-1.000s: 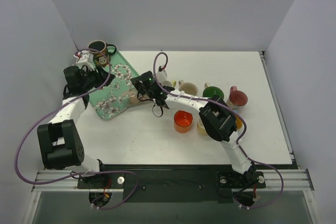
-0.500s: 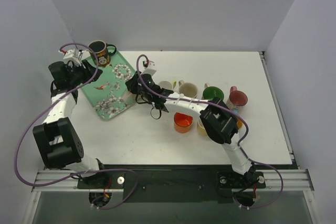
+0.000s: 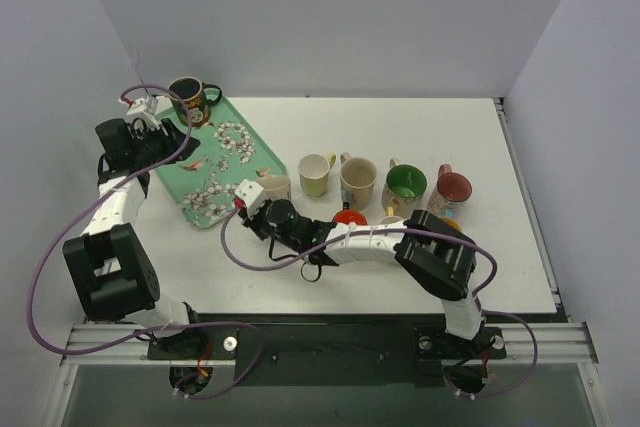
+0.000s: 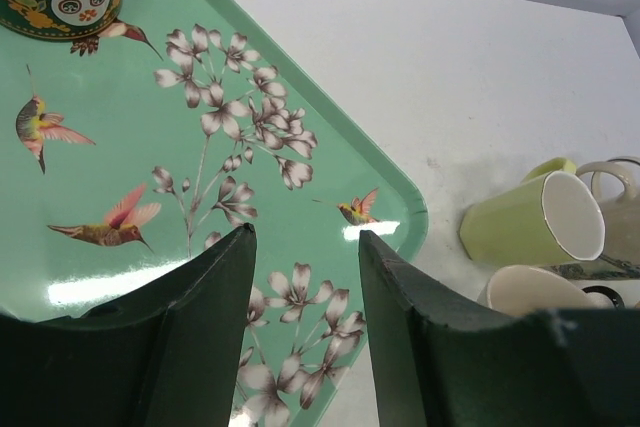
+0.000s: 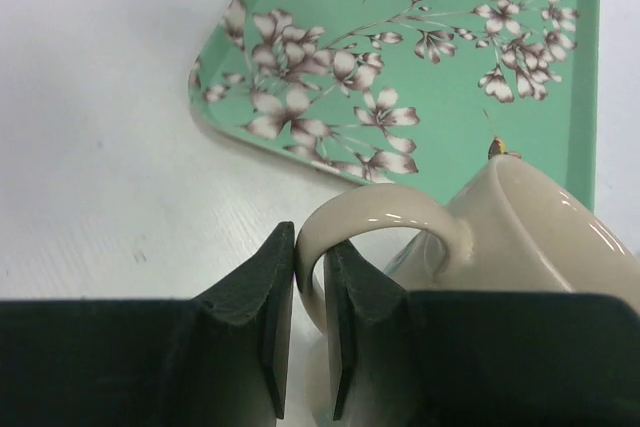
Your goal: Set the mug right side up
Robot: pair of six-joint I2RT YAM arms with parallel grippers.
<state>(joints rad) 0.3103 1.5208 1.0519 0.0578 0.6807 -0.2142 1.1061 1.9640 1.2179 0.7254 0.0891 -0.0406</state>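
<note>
The cream mug (image 5: 530, 237) is at the near right edge of the green flowered tray (image 5: 450, 47), over the white table. My right gripper (image 5: 310, 277) is shut on its looped handle (image 5: 380, 209), one finger inside the loop and one outside. In the top view the mug (image 3: 274, 187) sits just beyond the right gripper (image 3: 262, 201). The left wrist view shows its open rim (image 4: 530, 292) facing up and toward that camera. My left gripper (image 4: 305, 237) is open and empty above the tray, at its far left in the top view (image 3: 168, 133).
A dark patterned mug (image 3: 188, 100) stands at the tray's far corner. A row of mugs stands to the right: lime green (image 3: 315, 175), beige (image 3: 357, 182), green inside (image 3: 405, 187), red (image 3: 452, 189). An orange cup (image 3: 349, 214) sits behind my right arm.
My right wrist has swung from beyond the tray's right edge round to the near side of the cream mug. My left gripper has drawn back to the tray's far left.
</note>
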